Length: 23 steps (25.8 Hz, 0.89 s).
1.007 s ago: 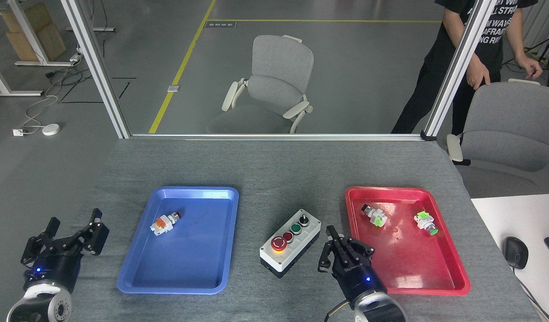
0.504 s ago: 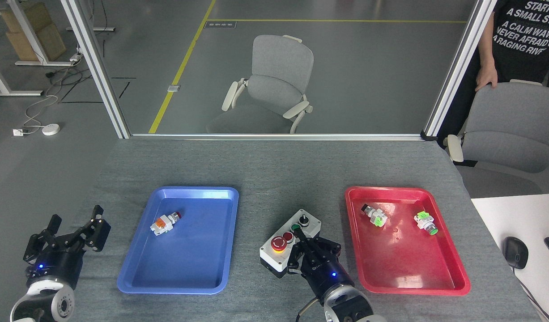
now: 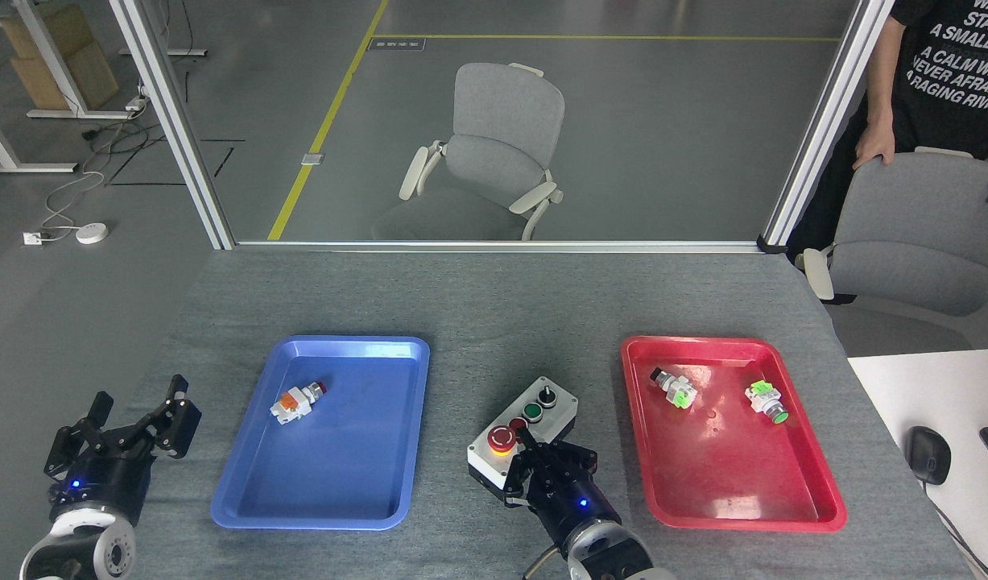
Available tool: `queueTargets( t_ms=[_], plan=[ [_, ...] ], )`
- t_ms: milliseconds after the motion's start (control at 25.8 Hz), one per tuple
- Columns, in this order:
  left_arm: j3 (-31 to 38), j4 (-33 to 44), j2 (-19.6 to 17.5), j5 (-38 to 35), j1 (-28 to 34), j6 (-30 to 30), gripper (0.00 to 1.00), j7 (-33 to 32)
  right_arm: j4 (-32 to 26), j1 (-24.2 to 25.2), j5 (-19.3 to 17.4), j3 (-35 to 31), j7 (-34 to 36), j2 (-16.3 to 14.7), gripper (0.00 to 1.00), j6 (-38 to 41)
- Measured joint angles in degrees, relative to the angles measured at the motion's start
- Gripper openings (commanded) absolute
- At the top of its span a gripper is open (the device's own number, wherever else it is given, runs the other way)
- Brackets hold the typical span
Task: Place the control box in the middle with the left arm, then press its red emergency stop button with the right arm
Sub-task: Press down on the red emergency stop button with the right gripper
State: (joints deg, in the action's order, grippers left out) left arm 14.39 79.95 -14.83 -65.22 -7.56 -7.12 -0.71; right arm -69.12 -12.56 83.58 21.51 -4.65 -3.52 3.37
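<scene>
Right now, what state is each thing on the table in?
control box: on bare tabletop between the trays, unheld
red emergency stop button: uncovered, right tool's tip just beside it
left tool: open, empty
right tool: fingers together, over the box
blue tray: holds one switch part
red tray: holds two

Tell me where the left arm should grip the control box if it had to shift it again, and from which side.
Grip the control box across its narrow width, fingers on the two long black-based sides, probably coming from above at the black-knob end. The box is oblong and lies diagonally, so the gripper must turn to match. That end is free; the right gripper crowds the red emergency stop button end.
</scene>
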Motion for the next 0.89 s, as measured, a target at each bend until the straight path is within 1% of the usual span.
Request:
queueTargets(
  t_ms=[155,232,310,465,581,736,891],
  plan=[
    [-0.30,-0.10,0.22,0.00,0.41,-0.14,0.99,-0.05,0.44,-0.01,-0.04,0.13,0.17,-0.15,0.00,-0.10],
    [-0.86,-0.15,1.21,0.00,0.89,-0.15,0.99,-0.07,0.67,-0.01,-0.07,0.13,0.17,-0.20,0.00,-0.19],
    [-1.69,-0.32,3.03,-0.07,1.39,-0.20,0.99,-0.07,0.74,0.00,-0.11,0.12,0.18,-0.21,0.00,-0.35],
    [-2.76,-2.31,8.30,-0.52,1.94,-0.01,0.99,0.25,0.07,-0.08,-0.19,0.12,0.18,-0.12,0.00,-0.56],
    [-2.97,-3.48,10.41,-1.58,1.75,0.14,0.99,1.06,-0.46,-0.26,-0.20,0.11,0.18,-0.05,0.00,-0.64],
    [-3.00,-3.98,11.19,-1.98,1.75,-0.03,0.99,2.20,-0.22,-1.24,-0.15,0.76,0.21,0.44,0.00,-0.68],
    [-2.98,-4.06,11.63,-1.51,1.76,-0.25,0.99,3.38,1.44,-2.43,0.35,2.11,0.34,1.14,0.00,-0.68]
  ],
)
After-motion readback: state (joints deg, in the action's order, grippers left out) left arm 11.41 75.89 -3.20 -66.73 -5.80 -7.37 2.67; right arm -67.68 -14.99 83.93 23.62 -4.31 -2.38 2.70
